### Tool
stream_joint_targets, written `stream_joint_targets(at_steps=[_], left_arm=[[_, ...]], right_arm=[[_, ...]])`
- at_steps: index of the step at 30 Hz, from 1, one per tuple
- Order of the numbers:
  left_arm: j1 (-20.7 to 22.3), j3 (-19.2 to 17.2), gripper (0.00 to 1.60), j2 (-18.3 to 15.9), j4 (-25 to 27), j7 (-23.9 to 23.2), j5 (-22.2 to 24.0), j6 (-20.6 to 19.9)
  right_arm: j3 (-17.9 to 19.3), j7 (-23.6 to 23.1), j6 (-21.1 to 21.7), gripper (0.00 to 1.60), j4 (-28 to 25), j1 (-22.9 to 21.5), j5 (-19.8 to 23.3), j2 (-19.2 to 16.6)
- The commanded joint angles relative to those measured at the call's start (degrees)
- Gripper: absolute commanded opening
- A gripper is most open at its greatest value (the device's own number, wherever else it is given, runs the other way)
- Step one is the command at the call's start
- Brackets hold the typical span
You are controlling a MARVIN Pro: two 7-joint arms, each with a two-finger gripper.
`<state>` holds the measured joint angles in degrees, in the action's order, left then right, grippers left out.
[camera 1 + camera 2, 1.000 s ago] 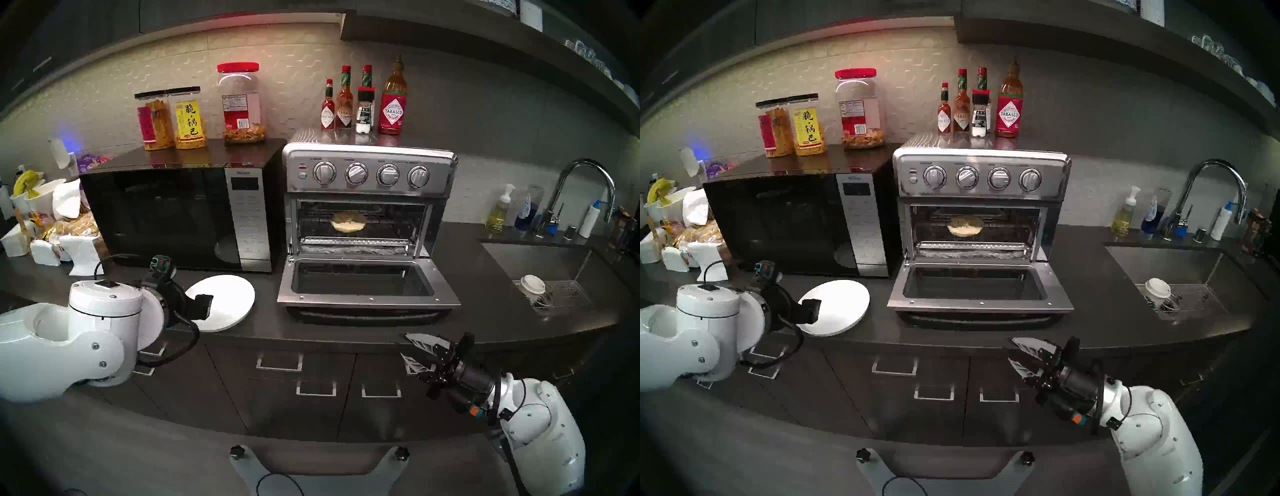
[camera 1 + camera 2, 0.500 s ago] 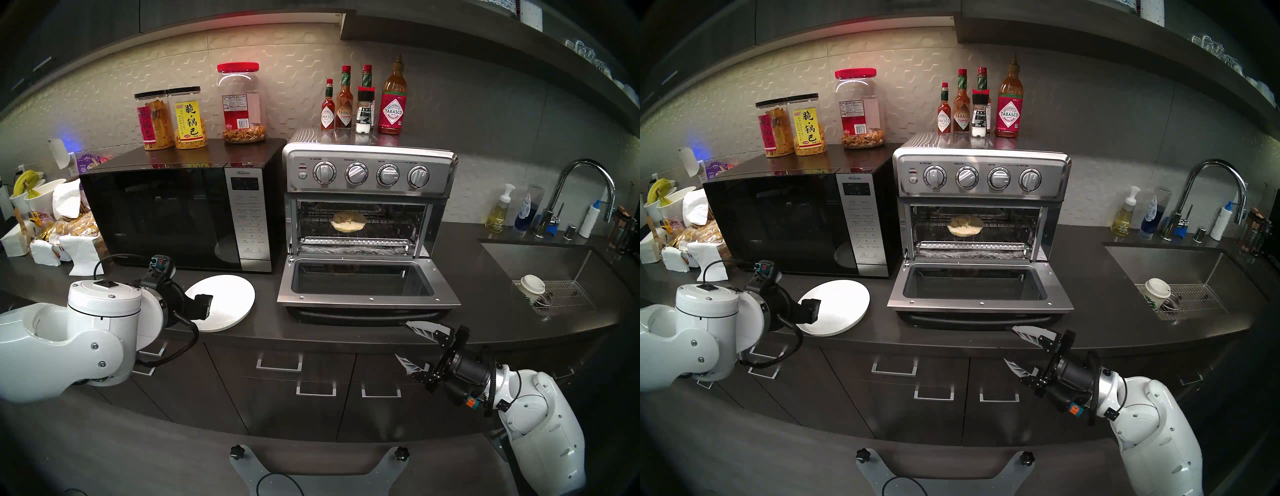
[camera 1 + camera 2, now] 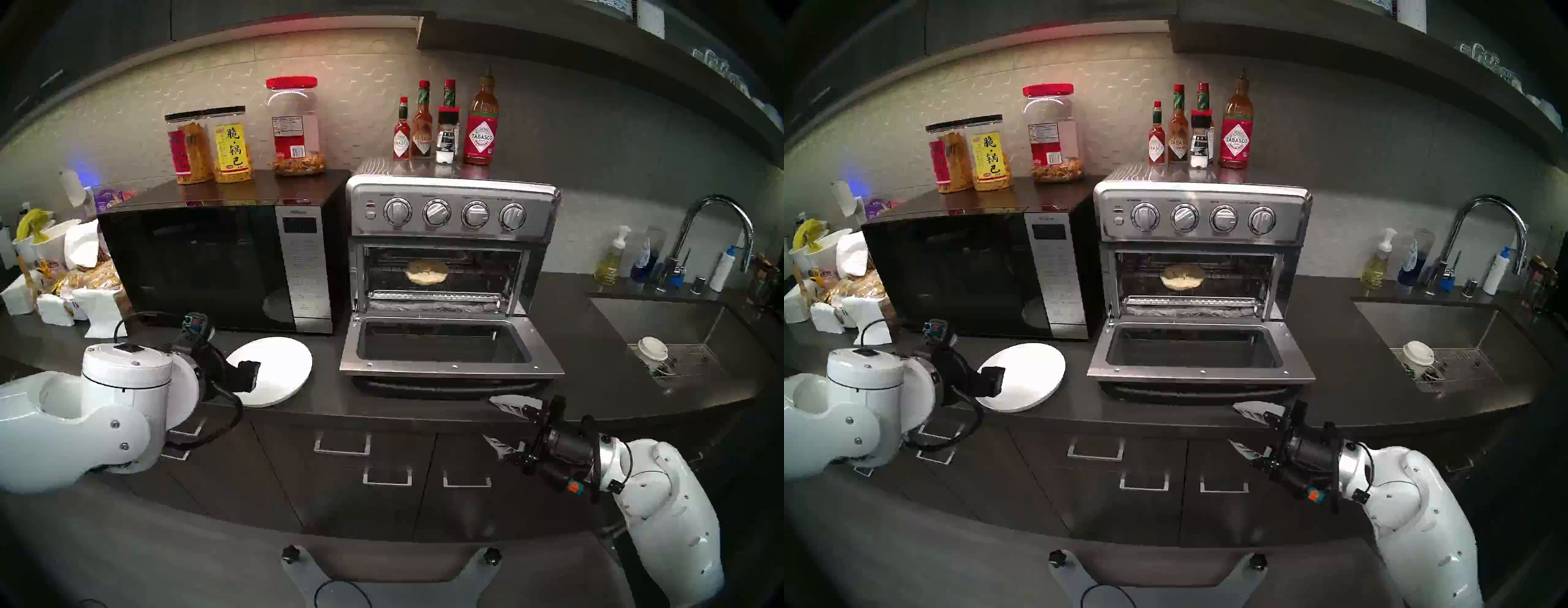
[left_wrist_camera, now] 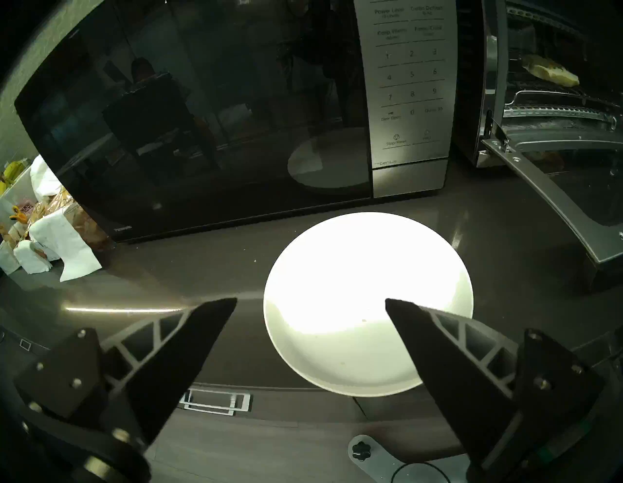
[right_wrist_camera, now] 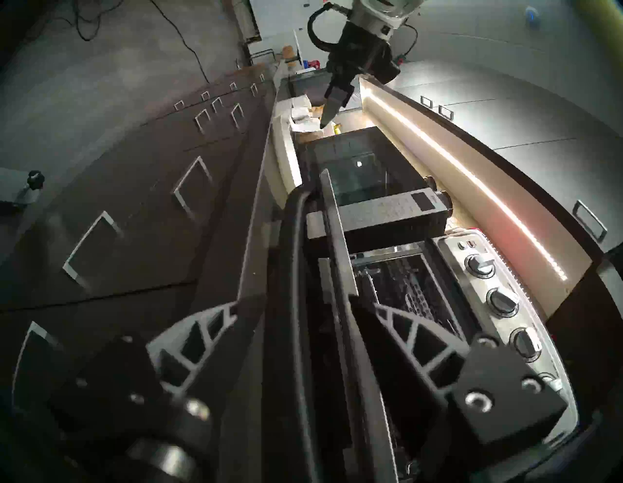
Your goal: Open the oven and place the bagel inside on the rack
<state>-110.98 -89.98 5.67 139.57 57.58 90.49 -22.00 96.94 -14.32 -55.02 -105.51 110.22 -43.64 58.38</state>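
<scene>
Oven open on the dark countertop, glass door dropped flat toward the counter's front edge. Bagel lying on the wire rack inside the oven, left of the cavity's middle, above the ridged strip at the oven's mouth. White plate bare, left of the oven door, in front of the microwave.

From the head views: left gripper mostly hidden behind its own wrist, left of the oven, over the plate's near edge. Right gripper just in front of the oven door's right corner, fingers spread one above the other, upper fingertip over the counter edge, lower one in front of the cabinet drawers.

From the left wrist view only: left fingers wide apart, nothing between them, plate under the gap, bagel seen edge-on in the oven at far right.

From the right wrist view only, turned on its side: oven door's edge and dark bar handle running through the gap between the released right fingers; contact with either finger impossible to tell. Oven's knobs beyond, left arm far off past the microwave.
</scene>
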Motion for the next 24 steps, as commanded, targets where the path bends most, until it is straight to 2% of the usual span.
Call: stream_joint_targets(at_steps=[1, 4, 8, 10, 13, 15, 16, 19, 20, 21, 24], left_arm=[[-0.73, -2.02, 1.6, 0.06, 0.43, -0.17, -0.29, 0.11], [-1.09, -2.36, 1.6, 0.06, 0.43, -0.23, -0.31, 0.12], [-1.62, -2.9, 1.6, 0.06, 0.43, -0.34, -0.34, 0.12], [-1.85, -3.13, 1.6, 0.11, 0.43, -0.38, -0.37, 0.09], [-2.2, -3.49, 1.6, 0.19, 0.43, -0.45, -0.43, 0.06], [-2.48, -3.79, 1.6, 0.26, 0.43, -0.5, -0.47, 0.02], [-2.58, -3.89, 1.6, 0.29, 0.43, -0.52, -0.49, 0.0], [-3.01, -4.34, 1.6, 0.41, 0.43, -0.6, -0.57, -0.06], [-3.13, -4.47, 1.6, 0.44, 0.43, -0.62, -0.59, -0.08], [-3.23, -4.57, 1.6, 0.47, 0.43, -0.64, -0.61, -0.1], [-3.69, -5.08, 1.6, 0.68, 0.43, -0.74, -0.71, -0.23]], right_arm=[[-1.19, -0.86, 0.02, 1.02, 0.4, -3.93, 0.14, -0.84], [-1.72, -1.62, 0.18, 0.92, 0.4, -5.1, 0.29, -0.99], [-2.65, -2.93, 0.68, 0.95, 0.77, -7.16, 0.58, -1.18], [-3.21, -3.56, 1.0, 0.86, 1.36, -8.25, 0.57, -1.12], [-3.81, -4.43, 1.39, 0.92, 1.92, -9.63, 0.65, -1.17], [-4.2, -5.04, 1.61, 1.2, 2.32, -10.45, 0.9, -1.35], [-4.29, -5.21, 1.68, 1.27, 2.6, -10.8, 0.89, -1.39], [-4.6, -5.85, 1.69, 1.28, 3.21, -11.54, 1.21, -1.67], [-4.64, -6.02, 1.7, 1.22, 3.38, -11.74, 1.29, -1.76], [-4.63, -6.05, 1.7, 1.27, 3.53, -11.91, 1.19, -1.75], [-4.81, -6.53, 1.68, 1.3, 3.99, -12.67, 1.62, -1.9]])
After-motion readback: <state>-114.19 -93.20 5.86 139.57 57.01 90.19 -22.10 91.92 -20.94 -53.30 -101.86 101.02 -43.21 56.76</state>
